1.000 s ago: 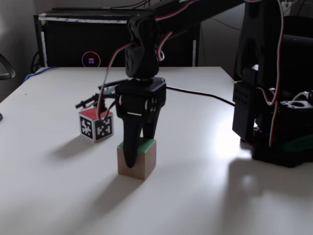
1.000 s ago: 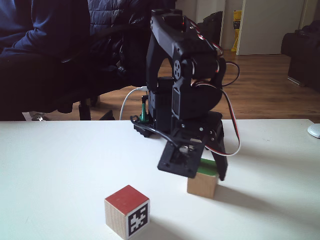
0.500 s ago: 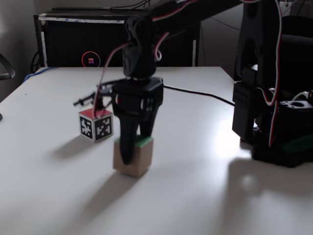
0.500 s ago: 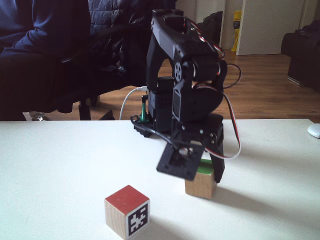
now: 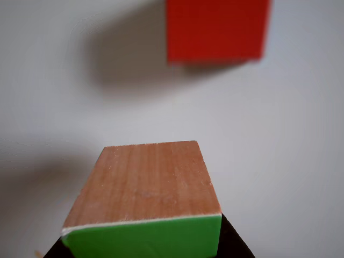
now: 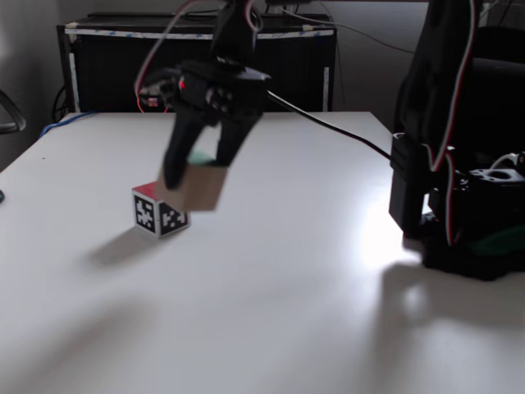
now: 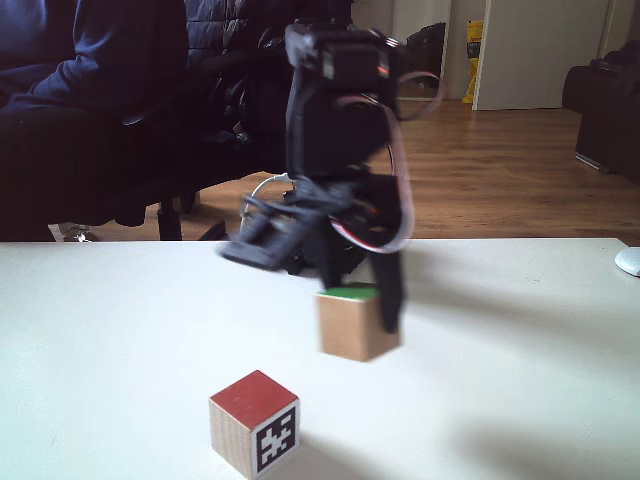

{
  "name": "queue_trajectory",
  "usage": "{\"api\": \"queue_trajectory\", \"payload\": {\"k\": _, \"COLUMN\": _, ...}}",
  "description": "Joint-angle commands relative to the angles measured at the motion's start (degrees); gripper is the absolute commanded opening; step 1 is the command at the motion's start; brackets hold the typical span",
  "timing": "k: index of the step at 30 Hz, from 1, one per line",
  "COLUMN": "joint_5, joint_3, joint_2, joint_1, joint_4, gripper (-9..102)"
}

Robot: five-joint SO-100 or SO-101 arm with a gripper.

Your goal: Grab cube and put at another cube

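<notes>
The cube (image 6: pixel 197 187), plain wood with a green face, hangs in the air with my gripper (image 6: pixel 195 174) shut on it, blurred by motion. In a fixed view the cube (image 7: pixel 353 325) floats above the table behind and to the right of another cube (image 7: pixel 254 422), which has a red top and a black-and-white marker side. From the other side, another cube (image 6: pixel 157 211) rests on the table just below and left of the held one. In the other view the cube (image 5: pixel 145 188) fills the foreground, its green face (image 5: pixel 142 239) nearest, and the red top (image 5: pixel 215 29) lies beyond it.
The arm's black base (image 6: pixel 459 205) with red and white wires stands at the right of the white table (image 6: pixel 287 312). A black box (image 6: pixel 123 66) lines the far edge. A person in dark clothes (image 7: pixel 90 100) sits behind the table.
The gripper has lifted the green-faced cube off the table and carried it up and toward the red-topped cube. The red-topped cube has not moved.
</notes>
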Motion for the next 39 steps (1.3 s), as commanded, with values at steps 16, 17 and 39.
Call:
{"api": "queue_trajectory", "payload": {"k": 16, "joint_5": -0.1, "joint_3": -19.5, "joint_2": -6.9, "joint_1": 11.6, "joint_4": 8.4, "gripper": 9}}
{"api": "queue_trajectory", "payload": {"k": 17, "joint_5": -0.2, "joint_3": -20.3, "joint_2": -8.2, "joint_1": 12.0, "joint_4": 8.4, "gripper": 9}}
{"api": "queue_trajectory", "payload": {"k": 39, "joint_5": 0.5, "joint_3": -37.8, "joint_2": -25.0, "joint_1": 13.5, "joint_4": 12.8, "gripper": 10}}
